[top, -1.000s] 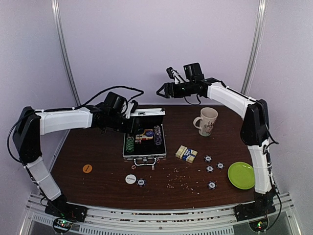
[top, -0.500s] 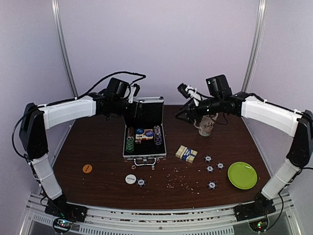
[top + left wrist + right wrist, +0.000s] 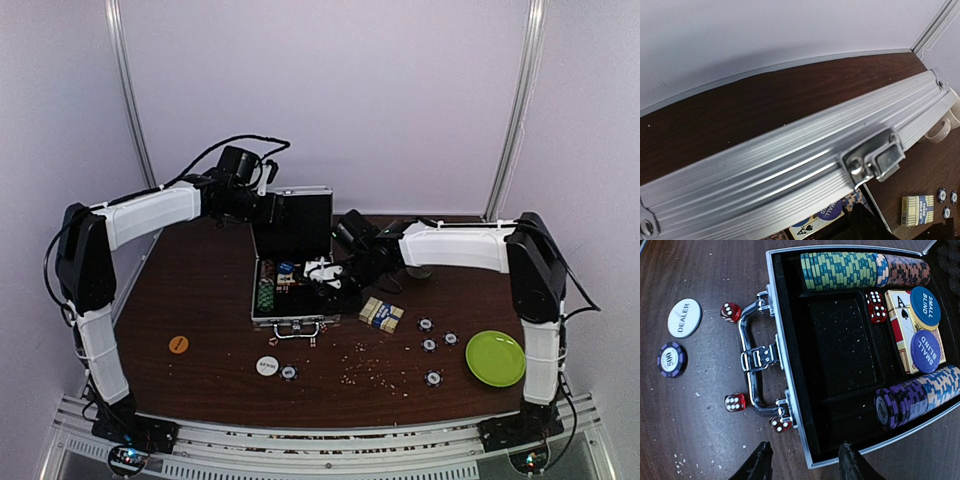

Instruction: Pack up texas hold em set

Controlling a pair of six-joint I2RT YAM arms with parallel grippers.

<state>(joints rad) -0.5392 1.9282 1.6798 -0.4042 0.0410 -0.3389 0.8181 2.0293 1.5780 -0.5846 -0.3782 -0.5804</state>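
1. Nearest the arm bases, loose pieces lie on the dark brown wooden table (image 3: 200,300). A white round dealer disc (image 3: 267,366) and a dark white-edged poker chip (image 3: 289,373) sit at the case's six o'clock. An orange round disc (image 3: 178,344) is at eight, and four more dark chips (image 3: 429,345) are at four.
2. The blue-cream card deck (image 3: 381,314) lies just beside the case at three o'clock, and red dice (image 3: 735,402) lie around its handle (image 3: 752,360).
3. The small flat silver aluminium case (image 3: 295,320) sits mid-table, open and partly filled.
4. The right gripper (image 3: 325,272) hovers over the case's near-right corner with its forearm reaching leftward. Its fingers are narrowly apart and empty.
5. At twelve o'clock, the left gripper (image 3: 262,203) meets the upright lid (image 3: 295,228). I cannot tell whether it grips.
6. Collecting is likely the step in hand. Next, the right gripper should lower onto a die or the deck.
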